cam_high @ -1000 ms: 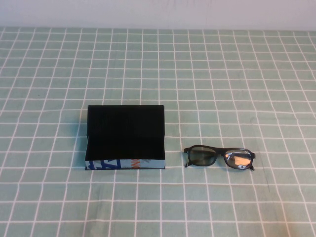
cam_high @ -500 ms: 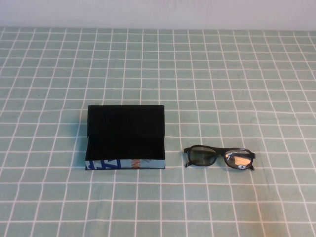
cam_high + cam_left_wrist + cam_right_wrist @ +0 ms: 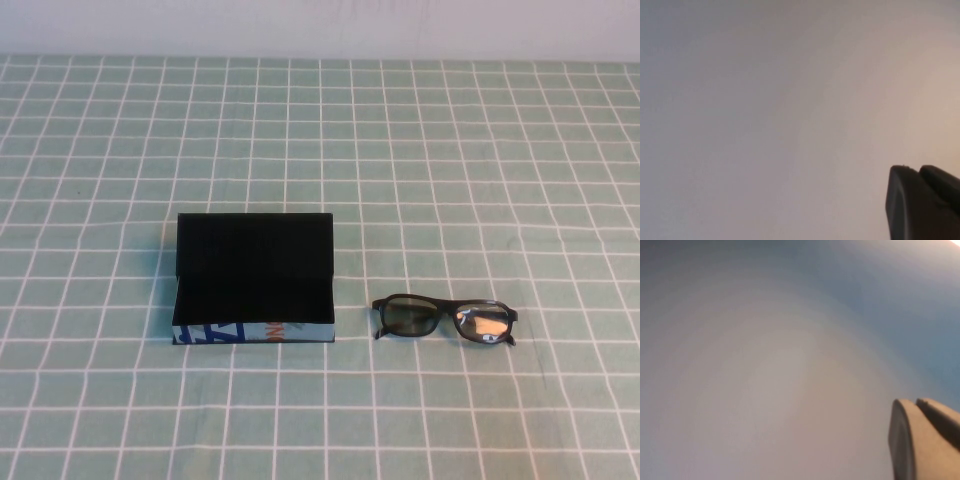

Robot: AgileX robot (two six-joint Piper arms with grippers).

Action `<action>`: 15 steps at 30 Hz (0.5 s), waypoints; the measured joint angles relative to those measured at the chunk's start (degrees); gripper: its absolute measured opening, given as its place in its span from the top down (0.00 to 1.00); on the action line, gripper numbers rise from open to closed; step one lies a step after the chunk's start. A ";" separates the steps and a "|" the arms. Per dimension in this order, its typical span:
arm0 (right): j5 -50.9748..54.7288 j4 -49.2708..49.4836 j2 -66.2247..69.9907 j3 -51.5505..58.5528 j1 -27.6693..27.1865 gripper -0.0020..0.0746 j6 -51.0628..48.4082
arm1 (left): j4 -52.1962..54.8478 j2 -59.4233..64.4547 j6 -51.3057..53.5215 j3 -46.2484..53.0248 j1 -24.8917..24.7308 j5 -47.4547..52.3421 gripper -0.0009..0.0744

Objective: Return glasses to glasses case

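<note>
The glasses case is a black box that stands open left of the table's middle, its lid raised at the back and a white, blue and orange strip along its front. The black-framed glasses lie on the cloth to the right of the case, apart from it, with the lenses facing the near side. Neither arm shows in the high view. My left gripper shows only in the left wrist view, fingers together against a blank pale surface. My right gripper shows the same way in the right wrist view. Both hold nothing.
A green cloth with a white grid covers the table. A pale wall runs along the far edge. Both wrist views show only a blank pale surface.
</note>
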 joint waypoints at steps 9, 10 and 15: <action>9.92 0.00 0.00 -19.73 0.00 0.99 11.67 | 0.00 -0.14 -1.01 -13.10 0.00 -2.92 0.99; 12.79 0.00 0.29 -23.50 0.00 0.99 12.12 | 0.00 -0.14 -1.01 -15.92 0.00 -1.33 0.99; 26.17 -1.81 8.05 -42.19 0.00 0.99 13.63 | 0.22 4.61 -1.01 -29.77 0.00 4.48 0.99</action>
